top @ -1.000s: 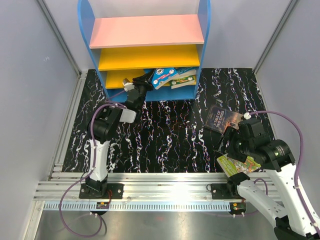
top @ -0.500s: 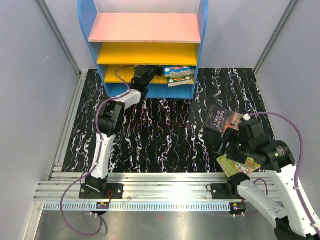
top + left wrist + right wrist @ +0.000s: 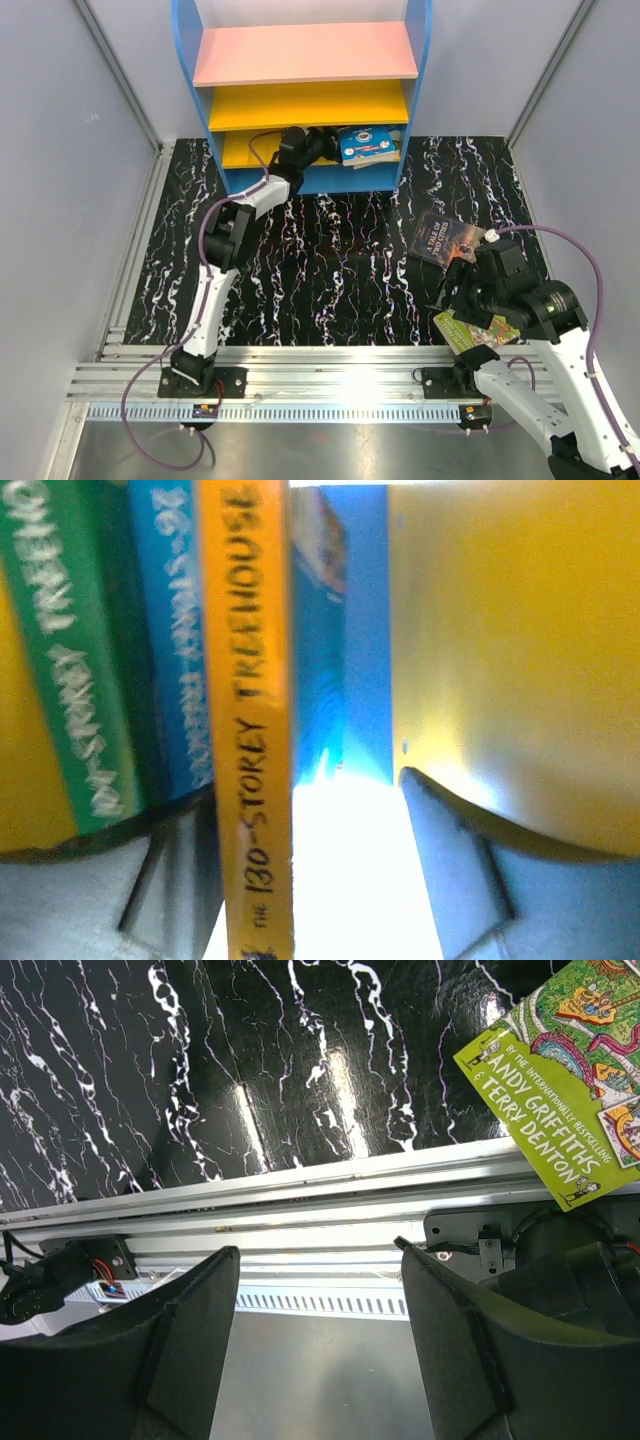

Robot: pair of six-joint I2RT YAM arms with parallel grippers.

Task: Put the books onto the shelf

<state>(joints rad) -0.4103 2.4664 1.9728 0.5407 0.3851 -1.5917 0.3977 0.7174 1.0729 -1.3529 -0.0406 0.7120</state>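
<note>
Left wrist view showed my left gripper [image 3: 305, 800] spread open, clamping nothing, facing three spines: green, blue and the orange book [image 3: 258, 730]. These books [image 3: 368, 143] lay flat, stacked at the right end of the shelf's [image 3: 305, 52] second-lowest compartment. My right gripper [image 3: 315, 1250] gaped empty above the table [image 3: 200, 1080]. The dark book [image 3: 447, 238] lay askew there, cover up. The lime-green book [image 3: 570, 1070] lay slantwise, one corner over the rail [image 3: 300, 1210].

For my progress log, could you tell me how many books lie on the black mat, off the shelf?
2. The dark book lies just ahead of the right arm; the lime-green book lies at the mat's near edge, partly under that arm, which may hide more.
</note>
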